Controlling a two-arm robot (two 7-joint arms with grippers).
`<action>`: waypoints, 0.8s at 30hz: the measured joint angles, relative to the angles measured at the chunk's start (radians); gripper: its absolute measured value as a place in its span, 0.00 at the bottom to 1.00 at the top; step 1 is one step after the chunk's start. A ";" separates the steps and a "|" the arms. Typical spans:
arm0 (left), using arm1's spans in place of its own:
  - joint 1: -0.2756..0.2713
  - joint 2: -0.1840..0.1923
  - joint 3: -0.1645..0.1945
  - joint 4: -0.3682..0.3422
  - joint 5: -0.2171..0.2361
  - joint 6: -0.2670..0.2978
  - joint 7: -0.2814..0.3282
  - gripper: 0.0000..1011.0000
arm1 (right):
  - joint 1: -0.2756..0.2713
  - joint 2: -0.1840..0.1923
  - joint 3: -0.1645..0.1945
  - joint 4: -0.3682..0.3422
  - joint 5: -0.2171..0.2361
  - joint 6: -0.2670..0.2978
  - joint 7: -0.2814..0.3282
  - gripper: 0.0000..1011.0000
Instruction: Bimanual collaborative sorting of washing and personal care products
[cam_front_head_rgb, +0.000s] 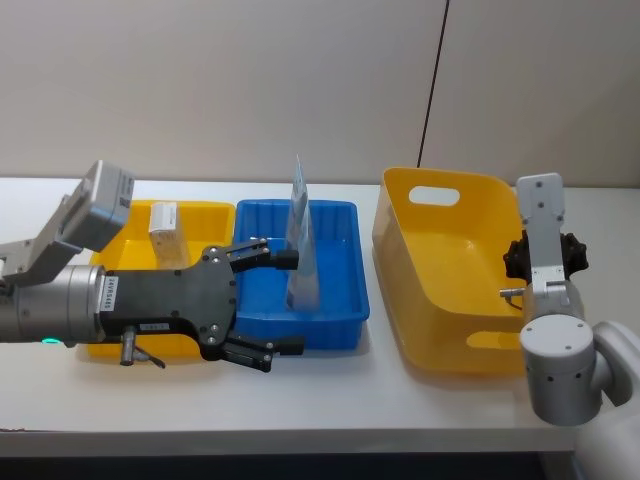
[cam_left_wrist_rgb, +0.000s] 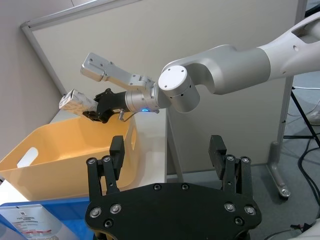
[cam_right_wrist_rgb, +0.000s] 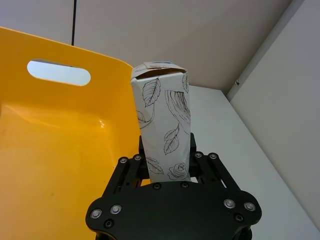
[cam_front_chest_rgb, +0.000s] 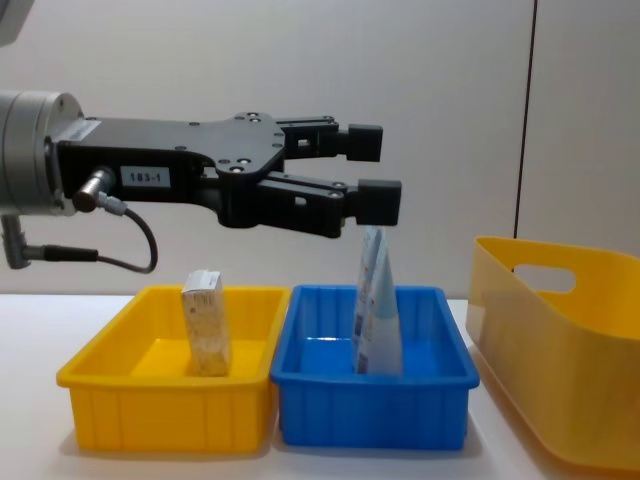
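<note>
Right, the big yellow basket (cam_front_head_rgb: 450, 262) sits on the robot's right: glossy moulded plastic, rounded walls, a slot handle cut in the far rim. Beside it is the blue tray (cam_front_head_rgb: 342, 285), shallow and square-cornered, and next to that the small yellow tray (cam_front_chest_rgb: 160, 405) of the same hard plastic.

The left gripper (cam_front_head_rgb: 291, 302) hangs above the blue tray, its dark fingers spread wide and carrying nothing. The right gripper (cam_right_wrist_rgb: 167, 166) is clamped on the base of the leaf-print pack (cam_right_wrist_rgb: 162, 115), holding it roughly level over the far right part of the basket and above the rim.

That pack is pale and matt, tall and narrow, with line-drawn leaves and a folded top. It looks light and a little crushable. The tubes (cam_front_chest_rgb: 376, 310) stand in the blue tray, smooth and tapering to a flat crimped end. The beige carton (cam_front_chest_rgb: 205, 320), stiff and boxy, stands upright in the small yellow tray.

My read is that the placing step is in hand for the pack. The next move calls for lowering it inside the basket walls before the fingers part, or it may tip or bounce off the rim. The left arm looks free to go for another item.
</note>
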 joint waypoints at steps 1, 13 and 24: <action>0.000 0.000 0.000 0.000 0.000 0.000 0.000 0.99 | 0.000 0.000 0.000 0.000 0.000 0.000 0.000 0.35; 0.000 0.000 0.000 0.000 0.000 0.000 0.000 0.99 | -0.007 0.007 0.002 -0.005 0.006 -0.004 0.028 0.35; 0.000 0.000 0.000 0.000 0.000 0.000 0.000 0.99 | -0.024 0.045 0.004 -0.024 0.056 -0.016 0.165 0.35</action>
